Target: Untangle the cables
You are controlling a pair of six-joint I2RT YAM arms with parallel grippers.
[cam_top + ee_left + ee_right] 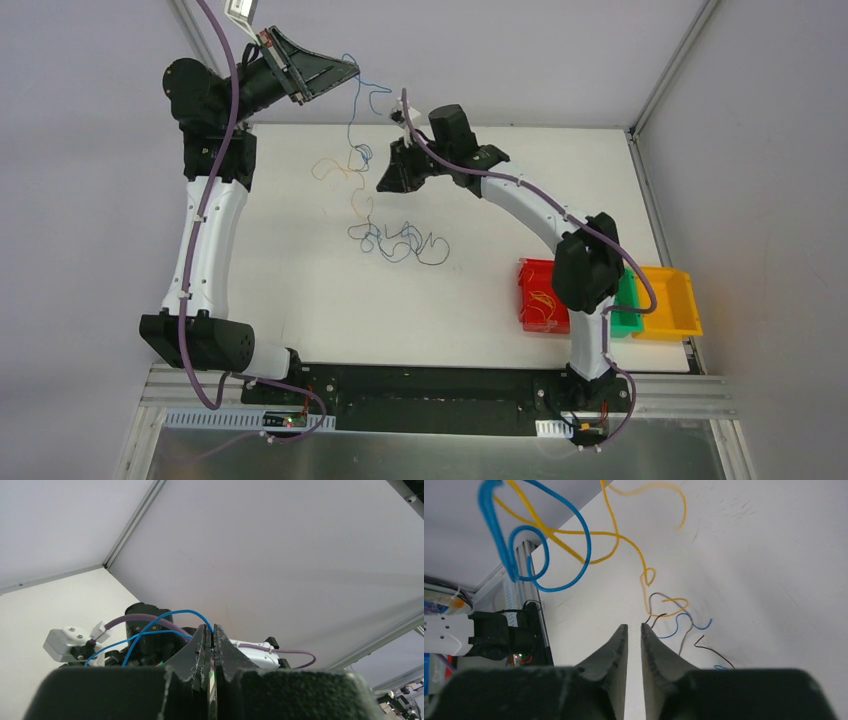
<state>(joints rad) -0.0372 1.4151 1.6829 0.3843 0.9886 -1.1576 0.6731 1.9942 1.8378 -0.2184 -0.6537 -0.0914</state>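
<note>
My left gripper (353,71) is raised above the table's far edge and is shut on a thin blue cable (351,128). The cable hangs down to a black and blue tangle (400,242) on the white table. In the left wrist view the blue cable (150,630) runs into the closed tips of my left gripper (213,629). A yellow-orange cable (335,166) is caught in the hanging blue one. My right gripper (384,186) hovers just right of the hanging cables. In the right wrist view my right gripper (634,626) is a narrow gap apart and empty. Blue loops (586,545) and the yellow-orange cable (624,537) hang ahead of it.
A red bin (528,290) with an orange wire inside, a green bin (628,300) and a yellow bin (672,300) stand at the table's right front. Grey walls close the back and the sides. A black rail (420,390) runs along the near edge.
</note>
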